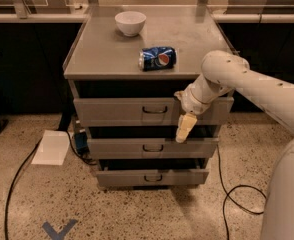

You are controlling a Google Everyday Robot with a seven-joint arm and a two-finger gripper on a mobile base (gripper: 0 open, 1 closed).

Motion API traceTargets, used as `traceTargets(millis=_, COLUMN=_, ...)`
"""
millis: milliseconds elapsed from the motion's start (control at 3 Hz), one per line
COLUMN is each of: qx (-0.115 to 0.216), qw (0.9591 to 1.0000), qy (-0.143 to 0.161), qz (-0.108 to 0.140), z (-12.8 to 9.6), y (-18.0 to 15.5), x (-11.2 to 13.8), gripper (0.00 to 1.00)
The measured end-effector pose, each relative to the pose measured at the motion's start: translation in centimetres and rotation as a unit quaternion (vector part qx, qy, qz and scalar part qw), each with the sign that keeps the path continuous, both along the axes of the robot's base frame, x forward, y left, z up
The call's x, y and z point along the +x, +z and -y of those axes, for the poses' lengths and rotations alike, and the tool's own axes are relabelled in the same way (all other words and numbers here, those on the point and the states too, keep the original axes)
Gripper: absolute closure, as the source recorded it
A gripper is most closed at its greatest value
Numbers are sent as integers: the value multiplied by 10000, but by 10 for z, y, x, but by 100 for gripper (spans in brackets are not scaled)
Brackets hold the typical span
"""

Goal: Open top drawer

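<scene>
Top drawer [112, 112] sits just under the front edge of the desk [102, 59], its grey front running from the front left corner to the front right one. A dark gap shows above the front, so it may stand out slightly, but no tray is visible. I judge the opening barely begun at most, with nearly the whole pull left. The handle [154, 109] at its centre is ungrasped. The gripper [186, 128] hangs pointing down before the drawer front, right of the handle, near the front right corner; it is wide open.

Drawer and desk are flat, dull grey metal with square edges, and the handle is a small dark loop. The gripper looks smooth, cream and tapering. A round white bowl [130, 22] stands near the back edge, and a blue can [157, 58] lies on its side nearer the front.
</scene>
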State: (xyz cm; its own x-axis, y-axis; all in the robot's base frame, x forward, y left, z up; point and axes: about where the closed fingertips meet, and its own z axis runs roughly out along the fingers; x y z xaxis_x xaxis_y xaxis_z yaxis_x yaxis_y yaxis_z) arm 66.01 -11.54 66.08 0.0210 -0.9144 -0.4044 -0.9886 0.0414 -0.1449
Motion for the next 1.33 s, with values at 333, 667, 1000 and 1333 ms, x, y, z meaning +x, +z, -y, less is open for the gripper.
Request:
traceTargets(millis=333, qx=-16, qw=9996, qy=41, qz=-271, z=2, y=-4, x=-15, gripper=0)
traceTargets(millis=667, qx=7, qw=9974, qy=200, qz=-688, z=3, y=-2, x=-48, gripper=0)
traceTargets(millis=1000, qx=7, qw=9974, qy=200, qz=-688, z=3, y=-2, x=-48, gripper=0)
traceTargets(millis=1333, qx=100, qw=9965, qy=302, qz=-775, z=-6, y=-7, x=-67, gripper=0)
